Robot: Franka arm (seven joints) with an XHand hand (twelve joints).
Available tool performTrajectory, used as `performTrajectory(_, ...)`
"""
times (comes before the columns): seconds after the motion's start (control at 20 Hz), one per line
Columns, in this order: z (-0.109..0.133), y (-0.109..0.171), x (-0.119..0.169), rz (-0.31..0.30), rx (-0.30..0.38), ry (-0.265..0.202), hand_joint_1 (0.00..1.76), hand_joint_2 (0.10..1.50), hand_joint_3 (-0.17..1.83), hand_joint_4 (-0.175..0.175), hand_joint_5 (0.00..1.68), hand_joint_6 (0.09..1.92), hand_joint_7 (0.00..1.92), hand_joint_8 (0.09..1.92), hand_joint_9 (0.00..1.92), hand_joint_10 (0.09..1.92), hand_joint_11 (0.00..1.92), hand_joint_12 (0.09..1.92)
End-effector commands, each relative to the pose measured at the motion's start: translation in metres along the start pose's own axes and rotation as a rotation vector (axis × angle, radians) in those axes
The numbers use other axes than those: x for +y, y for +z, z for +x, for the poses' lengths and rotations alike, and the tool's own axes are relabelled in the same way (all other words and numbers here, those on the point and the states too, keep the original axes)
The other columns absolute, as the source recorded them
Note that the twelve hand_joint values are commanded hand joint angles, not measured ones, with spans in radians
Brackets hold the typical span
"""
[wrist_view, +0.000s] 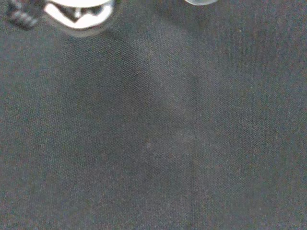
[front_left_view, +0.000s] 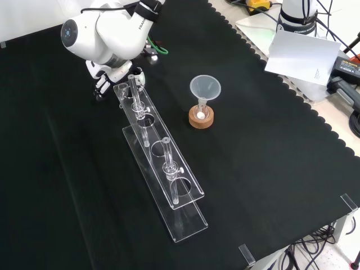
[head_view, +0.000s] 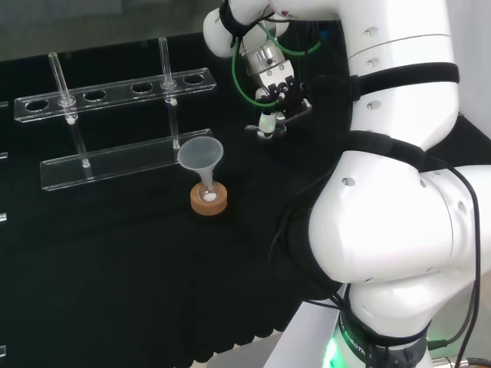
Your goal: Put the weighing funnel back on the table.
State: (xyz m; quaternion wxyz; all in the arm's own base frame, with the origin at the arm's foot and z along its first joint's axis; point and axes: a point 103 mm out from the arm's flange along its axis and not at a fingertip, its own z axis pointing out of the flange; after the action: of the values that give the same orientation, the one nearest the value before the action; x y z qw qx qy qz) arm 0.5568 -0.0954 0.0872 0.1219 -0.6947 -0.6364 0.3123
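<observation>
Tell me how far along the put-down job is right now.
Looks done: the approach. The hand is low over the black cloth, right of the clear test tube rack in the head view, and the wrist view sees cloth weave close up. In hand: the set-down itself, though I cannot tell what the hand holds or whether it has let go. Left: likely releasing and lifting away.

Spread wide, black cloth (front_left_view: pixel 270 169) with scalloped edge; beyond it at front view's right, white sheet (front_left_view: pixel 301 56) and tangled cables (front_left_view: pixel 315 250).
</observation>
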Motion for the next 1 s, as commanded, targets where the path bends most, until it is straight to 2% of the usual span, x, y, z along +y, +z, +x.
performTrajectory(0.05,-0.012,-0.005,-0.024,-0.073,0.061,-0.007,0.82,0.60,0.59,-0.019,0.12,0.09,0.00,0.48,0.50,0.09,0.23,1.33)
performTrajectory(0.55,-0.028,-0.038,-0.095,-0.170,0.102,0.025,0.77,0.60,0.54,-0.020,0.13,0.09,0.01,0.52,0.52,0.09,0.23,1.34)
performTrajectory(1.0,-0.026,-0.050,-0.156,-0.225,0.127,0.048,0.76,0.62,0.52,-0.022,0.15,0.09,0.03,0.55,0.53,0.09,0.25,1.34)
